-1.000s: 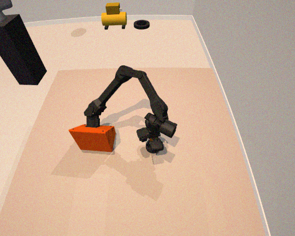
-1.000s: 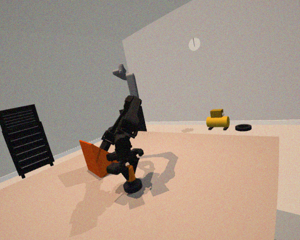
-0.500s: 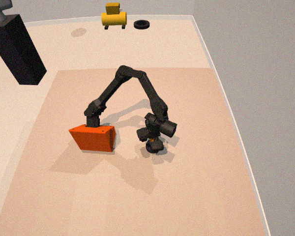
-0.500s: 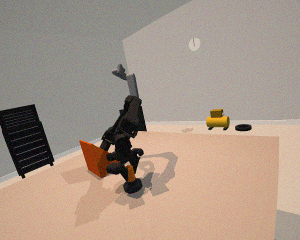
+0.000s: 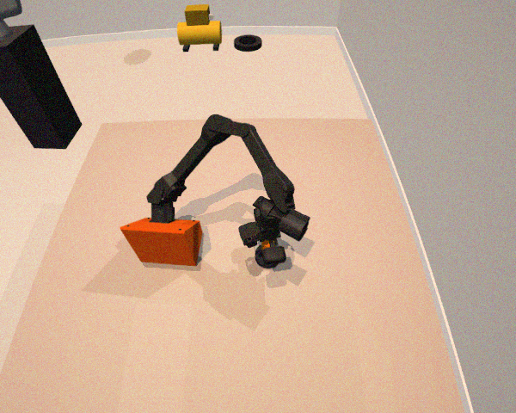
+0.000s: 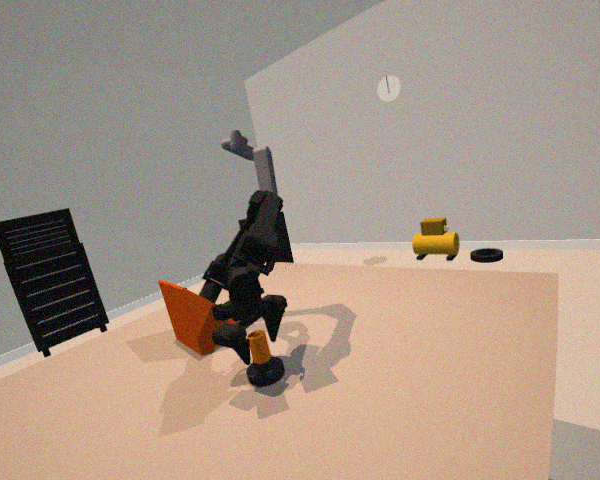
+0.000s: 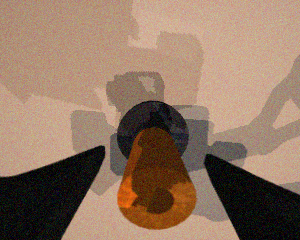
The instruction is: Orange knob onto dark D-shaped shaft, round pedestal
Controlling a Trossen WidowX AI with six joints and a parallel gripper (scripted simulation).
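Note:
The orange knob (image 5: 266, 244) (image 6: 259, 345) (image 7: 157, 172) stands upright on the dark round pedestal (image 5: 260, 260) (image 6: 265, 378) (image 7: 131, 121). Its lower end meets the pedestal's top in the exterior view, and no gap shows there. The shaft is hidden. My gripper (image 6: 261, 351) (image 7: 155, 154) is wide open. Its black fingers stand on either side of the knob, with a gap on both sides in the wrist view. The knob's wide top end, with a dark round recess or shadow, faces the wrist camera.
The arm's orange base block (image 5: 164, 245) (image 6: 185, 320) stands to the left of the pedestal in the top view. A yellow tank (image 5: 199, 33) (image 6: 435, 243) and a black tyre-like ring (image 5: 248, 43) (image 6: 486, 255) are far back. A black slatted cabinet (image 6: 52, 281) stands at the left.

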